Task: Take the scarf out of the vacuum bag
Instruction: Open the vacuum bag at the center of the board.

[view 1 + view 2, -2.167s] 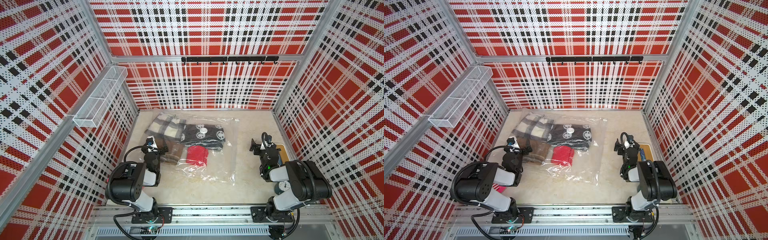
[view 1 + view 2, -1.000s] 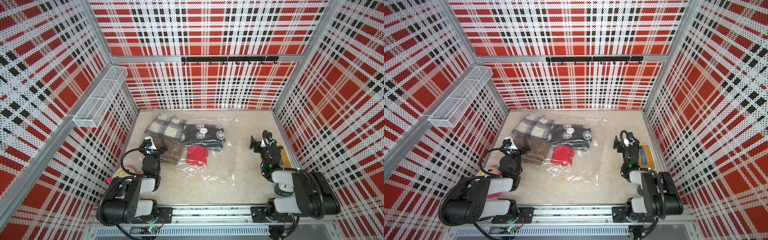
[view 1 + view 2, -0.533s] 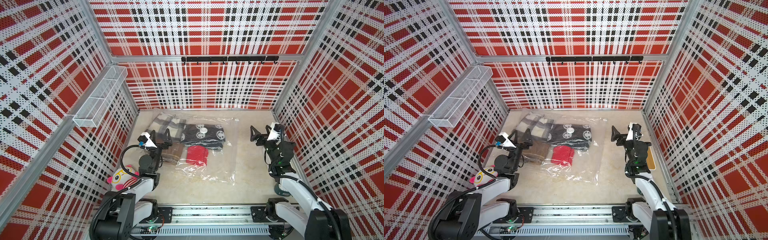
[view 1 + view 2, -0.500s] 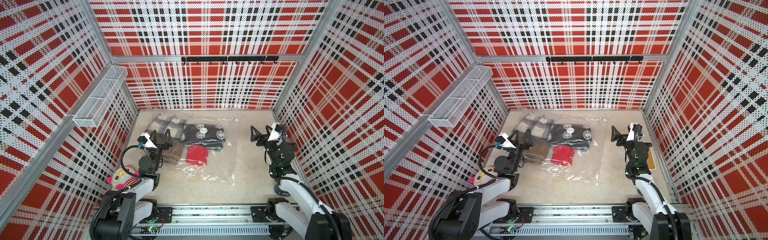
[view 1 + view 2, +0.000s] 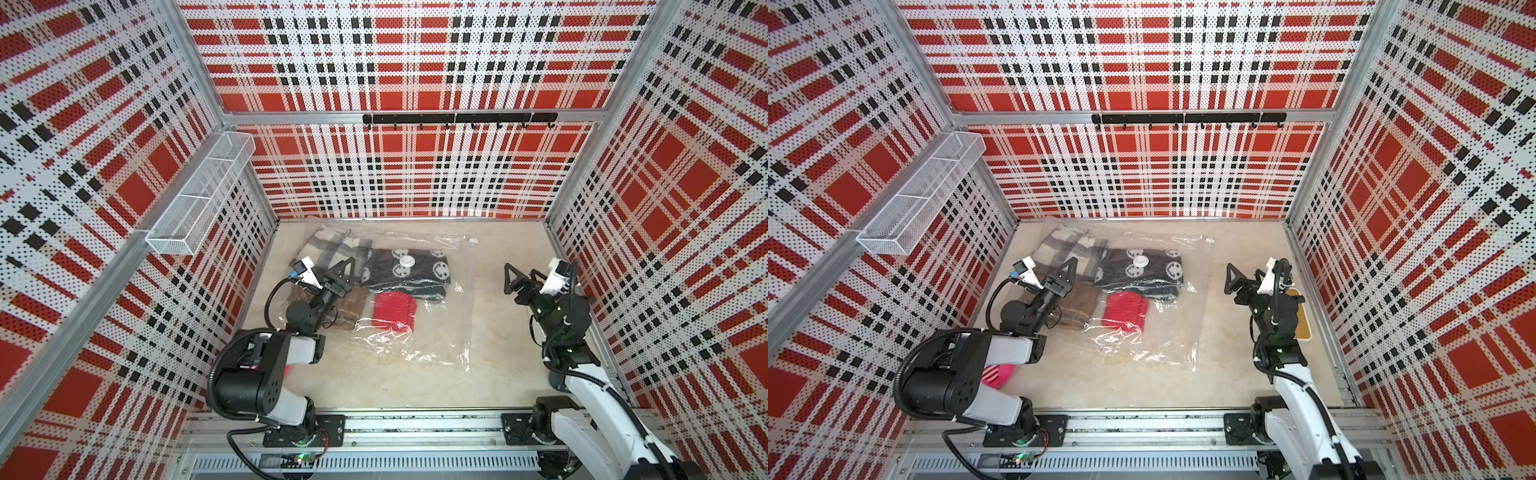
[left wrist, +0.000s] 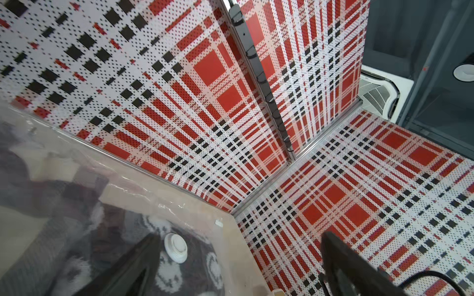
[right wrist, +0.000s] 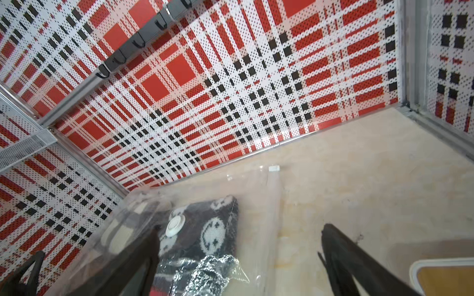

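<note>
Lying flat: crinkly clear vacuum bag (image 5: 436, 340), round white valve (image 5: 407, 261) | left gripper (image 5: 338, 272), right gripper (image 5: 519, 274): jaws released

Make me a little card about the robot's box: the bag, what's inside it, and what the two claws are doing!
Bag: vacuum bag, flat on the table, white valve on top
Inside: plaid cloth, dark smiley-face cloth, red knit piece, brown piece
Left gripper: open, empty, over the bag
Right gripper: open, empty, beside the bag, apart from it

Vacuum bag (image 5: 432, 332) lies flat on the table (image 5: 498, 374), back-left-ish; left gripper (image 5: 338, 276) hangs over its left side, right gripper (image 5: 521, 278) well off to its right.
</note>
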Tool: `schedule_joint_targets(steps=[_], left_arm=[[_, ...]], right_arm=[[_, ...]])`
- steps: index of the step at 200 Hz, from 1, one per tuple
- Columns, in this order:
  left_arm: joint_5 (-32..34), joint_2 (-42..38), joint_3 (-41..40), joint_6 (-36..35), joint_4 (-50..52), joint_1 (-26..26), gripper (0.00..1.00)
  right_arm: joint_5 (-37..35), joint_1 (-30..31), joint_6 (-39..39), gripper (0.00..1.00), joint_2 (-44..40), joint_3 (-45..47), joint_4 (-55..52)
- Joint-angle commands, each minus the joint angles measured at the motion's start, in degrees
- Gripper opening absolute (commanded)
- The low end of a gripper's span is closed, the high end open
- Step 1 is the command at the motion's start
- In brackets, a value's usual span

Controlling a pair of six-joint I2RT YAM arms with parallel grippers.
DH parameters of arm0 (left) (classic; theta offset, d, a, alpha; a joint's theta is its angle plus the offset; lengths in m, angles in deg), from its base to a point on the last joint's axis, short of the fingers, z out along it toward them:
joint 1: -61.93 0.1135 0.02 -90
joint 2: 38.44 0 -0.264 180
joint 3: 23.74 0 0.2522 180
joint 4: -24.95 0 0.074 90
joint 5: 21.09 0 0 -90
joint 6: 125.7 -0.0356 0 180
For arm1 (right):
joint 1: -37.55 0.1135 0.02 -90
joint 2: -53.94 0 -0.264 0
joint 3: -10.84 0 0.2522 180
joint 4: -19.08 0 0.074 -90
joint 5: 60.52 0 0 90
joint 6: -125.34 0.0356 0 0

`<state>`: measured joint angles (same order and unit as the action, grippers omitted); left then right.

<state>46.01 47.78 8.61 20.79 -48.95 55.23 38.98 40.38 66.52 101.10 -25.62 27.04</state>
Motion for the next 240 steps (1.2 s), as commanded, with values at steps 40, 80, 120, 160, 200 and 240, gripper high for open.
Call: schedule_joint_targets(steps=[40,80,120,160,200,240], left_arm=[[21.02,-10.99,9.18,-26.35,32.03,-16.72,0.98],[35.19,-6.27,19.25,-34.05,47.00,-28.46,0.98],[42.15,2.48,29.38,-39.26,56.84,-37.81,0.93],[47.17,15.10,42.78,-42.56,68.35,-46.42,0.90],[48.53,25.98,53.05,-42.46,75.16,-50.53,0.87],[49.18,35.16,62.44,-41.77,81.78,-52.93,0.83]], right_arm=[[5.01,0.08,-1.73,1.00,4.17,-3.05,-1.41],[4.52,0.14,-1.72,1.00,4.54,-3.73,-3.05],[-1.14,-0.02,-1.49,1.00,4.64,-3.96,-6.22],[-1.75,-0.77,-0.77,1.00,6.79,-4.05,-6.52],[-3.06,-1.06,-0.51,1.00,7.28,-3.57,-6.75],[-3.51,-1.16,-0.24,1.00,7.24,-2.93,-6.57]])
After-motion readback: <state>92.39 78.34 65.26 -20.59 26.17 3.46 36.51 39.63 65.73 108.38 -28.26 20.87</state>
